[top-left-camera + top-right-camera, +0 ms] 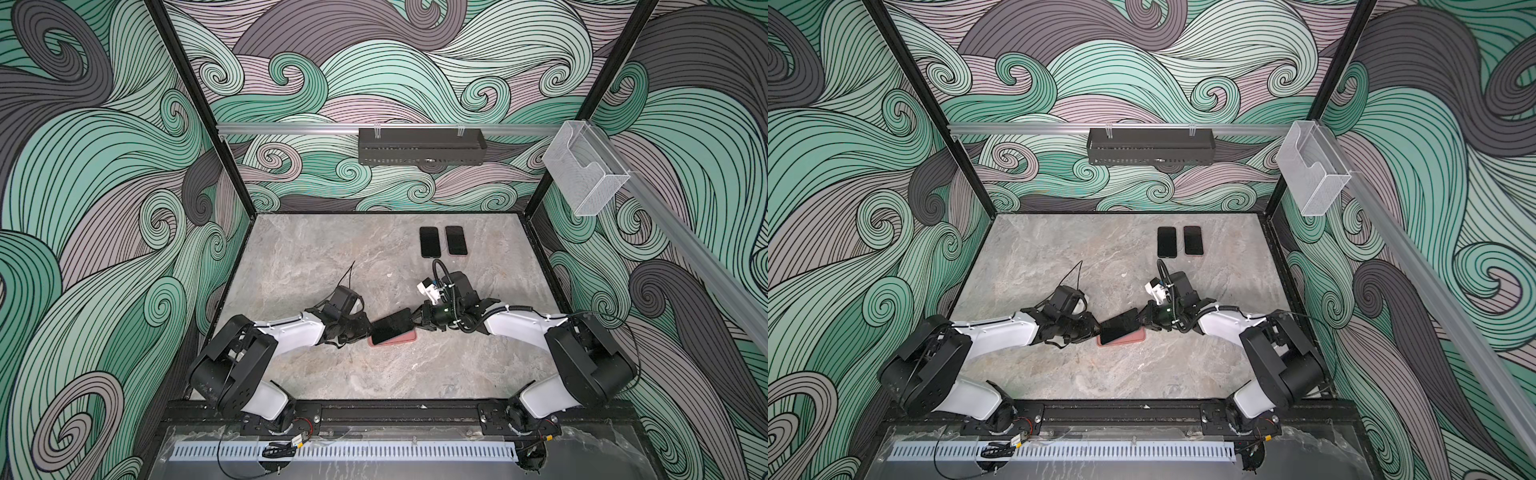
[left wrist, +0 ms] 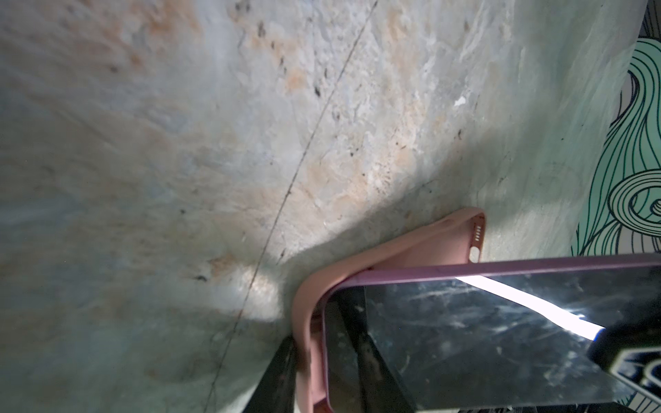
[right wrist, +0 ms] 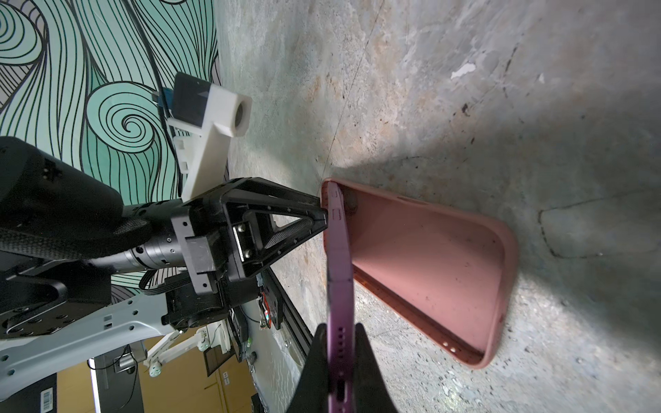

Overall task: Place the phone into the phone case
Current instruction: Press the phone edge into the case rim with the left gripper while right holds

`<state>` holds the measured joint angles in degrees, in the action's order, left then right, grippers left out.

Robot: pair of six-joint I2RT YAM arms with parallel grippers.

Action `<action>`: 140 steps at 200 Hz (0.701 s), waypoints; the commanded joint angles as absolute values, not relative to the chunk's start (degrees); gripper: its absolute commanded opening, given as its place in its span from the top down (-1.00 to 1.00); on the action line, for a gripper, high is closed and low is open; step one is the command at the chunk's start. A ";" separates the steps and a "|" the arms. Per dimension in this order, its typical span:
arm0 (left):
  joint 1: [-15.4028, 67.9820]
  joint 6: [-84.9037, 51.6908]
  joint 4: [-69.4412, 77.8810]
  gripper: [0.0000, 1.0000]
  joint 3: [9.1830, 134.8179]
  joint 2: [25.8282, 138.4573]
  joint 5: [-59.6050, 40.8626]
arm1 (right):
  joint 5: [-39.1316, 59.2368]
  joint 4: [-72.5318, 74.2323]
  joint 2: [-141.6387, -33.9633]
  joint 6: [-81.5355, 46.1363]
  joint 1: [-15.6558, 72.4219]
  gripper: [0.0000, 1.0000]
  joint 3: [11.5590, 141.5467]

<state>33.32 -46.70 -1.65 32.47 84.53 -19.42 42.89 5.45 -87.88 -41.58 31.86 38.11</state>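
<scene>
Right pincer (image 1: 414, 320) pinched one short end of the phone (image 1: 390, 326), which you held tilted over the pink phone case (image 1: 409, 337) lying open on the table (image 1: 324, 257). Phone's lower end sat at the case's end wall. Left pincer (image 1: 369, 328) straddled that wall, fingers narrowly parted; whether it truly gripped, can't tell

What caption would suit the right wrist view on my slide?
The right gripper holds the purple phone tilted, far end in the pink case, left gripper at that end.
</scene>
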 commanded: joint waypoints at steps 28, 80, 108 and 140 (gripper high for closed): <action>34.53 -46.93 0.97 0.42 31.23 85.49 -21.01 | 43.17 7.94 -91.79 -43.06 34.21 1.00 37.49; 34.54 -47.78 3.69 0.38 30.56 84.97 -21.90 | 43.43 9.12 -94.48 -43.00 35.31 1.00 37.52; 34.54 -47.60 4.15 0.38 31.32 85.69 -21.92 | 43.29 8.77 -95.87 -42.39 35.99 1.00 37.28; 34.54 -46.80 2.90 0.47 32.43 86.22 -21.72 | 42.38 6.14 -96.05 -40.99 36.04 1.00 37.47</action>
<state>33.06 -47.83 -0.25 31.22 83.42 -19.33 44.80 10.00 -92.73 -42.15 31.66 38.11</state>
